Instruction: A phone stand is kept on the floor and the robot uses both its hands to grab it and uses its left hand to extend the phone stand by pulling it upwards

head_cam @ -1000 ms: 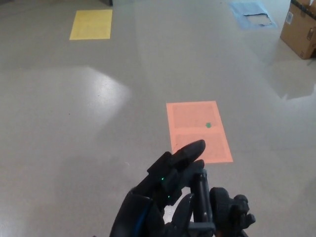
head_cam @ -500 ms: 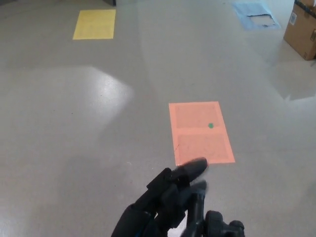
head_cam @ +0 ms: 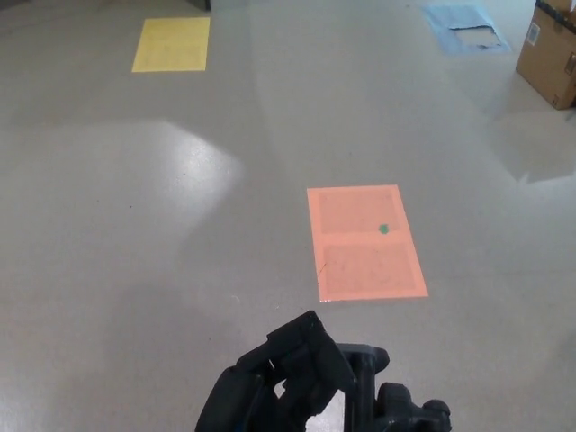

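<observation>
Where the picture's bottom edge cuts the scene, the task's things crowd together; the rest is bare floor with a few marks.

Phone stand (head_cam: 364, 382): black, a narrow upright post with a rounded knob-like top; only its upper part shows, at the bottom centre, and its base is out of view.
Where it is: low in the frame, below the orange patch, pressed between the two black hands.
Left hand (head_cam: 288, 373): comes in from the lower left, fingers curled inward against the left side of the post; it appears closed around the stand, though the contact itself is hidden by the hand's blocky back.
Right hand (head_cam: 409, 414): only a few dark knuckles show at the bottom edge just right of the post; whether it is clasped or spread cannot be told.
Floor (head_cam: 135, 225): grey, glossy, with a pale glare patch on the left.
Count of stands: one.
Count of robot hands: two.
Coloured floor patches: three, namely one orange rectangle (head_cam: 365, 241) in the middle, one yellow rectangle (head_cam: 171, 43) at the top left, one blue sheet (head_cam: 463, 24) at the top right.
Green dot (head_cam: 384, 229): one, on the orange rectangle.
Cardboard box (head_cam: 549, 49): one, at the right edge, near the blue sheet.
</observation>
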Controlling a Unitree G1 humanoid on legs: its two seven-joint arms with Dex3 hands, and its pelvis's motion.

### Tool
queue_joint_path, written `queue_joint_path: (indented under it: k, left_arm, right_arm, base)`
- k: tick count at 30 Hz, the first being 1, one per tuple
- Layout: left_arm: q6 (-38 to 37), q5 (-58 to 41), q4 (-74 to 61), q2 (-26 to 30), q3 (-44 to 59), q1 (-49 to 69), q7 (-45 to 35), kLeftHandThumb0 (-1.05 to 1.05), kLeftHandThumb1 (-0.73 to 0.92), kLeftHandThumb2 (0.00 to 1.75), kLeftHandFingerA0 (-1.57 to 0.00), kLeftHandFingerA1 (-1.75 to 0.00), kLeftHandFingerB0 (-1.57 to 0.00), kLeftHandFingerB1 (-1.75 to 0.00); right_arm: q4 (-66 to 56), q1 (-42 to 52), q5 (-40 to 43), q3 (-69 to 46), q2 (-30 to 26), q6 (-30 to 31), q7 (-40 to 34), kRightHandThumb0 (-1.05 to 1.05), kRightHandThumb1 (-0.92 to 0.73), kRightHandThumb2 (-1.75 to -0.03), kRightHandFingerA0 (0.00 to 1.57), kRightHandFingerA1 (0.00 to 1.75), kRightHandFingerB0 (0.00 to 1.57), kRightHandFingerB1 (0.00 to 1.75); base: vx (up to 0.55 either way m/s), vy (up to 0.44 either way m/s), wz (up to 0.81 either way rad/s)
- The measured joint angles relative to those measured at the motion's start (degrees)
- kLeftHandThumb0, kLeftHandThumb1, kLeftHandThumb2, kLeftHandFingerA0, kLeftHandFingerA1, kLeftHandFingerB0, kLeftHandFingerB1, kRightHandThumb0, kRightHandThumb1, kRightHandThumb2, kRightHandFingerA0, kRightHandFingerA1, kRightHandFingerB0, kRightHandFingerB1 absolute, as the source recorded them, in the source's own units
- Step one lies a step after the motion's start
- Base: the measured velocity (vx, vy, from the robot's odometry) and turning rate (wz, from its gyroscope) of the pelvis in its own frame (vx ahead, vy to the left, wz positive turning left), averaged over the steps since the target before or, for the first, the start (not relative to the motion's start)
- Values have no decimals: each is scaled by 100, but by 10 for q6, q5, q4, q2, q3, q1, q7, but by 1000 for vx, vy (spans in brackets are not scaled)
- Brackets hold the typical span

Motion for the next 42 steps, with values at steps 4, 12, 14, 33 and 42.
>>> queue_joint_path:
  k: [4,12,14,33,42]
  left_arm:
    - [14,-22,-5,-2,0,-5,15,4,50,74,-103,-175,-79,-175]
    - [46,-66,-14,-10,3,-19,48,3,44,74,-137,-166,-101,-148]
    - [55,-75,-15,-12,3,-23,56,2,51,72,-99,-175,-68,-175]
    - [208,-175,-64,-69,9,-182,190,0,41,83,-142,-164,-111,-150]
    - [269,-231,-79,-101,45,-306,254,1,47,86,-103,-175,-79,-175]
  right_arm:
    - [0,0,2,-3,2,1,0,-16,-76,-73,109,175,83,175]
    - [0,3,5,-8,6,2,-3,-53,-92,-68,27,128,18,100]
    - [-1,3,4,-8,3,2,-4,-57,-92,-74,9,104,16,65]
    - [16,-26,-4,-5,-14,11,-36,-33,-88,-65,29,104,27,62]
    - [25,-32,21,-12,20,-2,-44,-17,-76,-74,109,175,88,175]
  base:
    - [0,0,0]
    - [0,0,0]
    - [0,0,0]
    - [0,0,0]
    - [0,0,0]
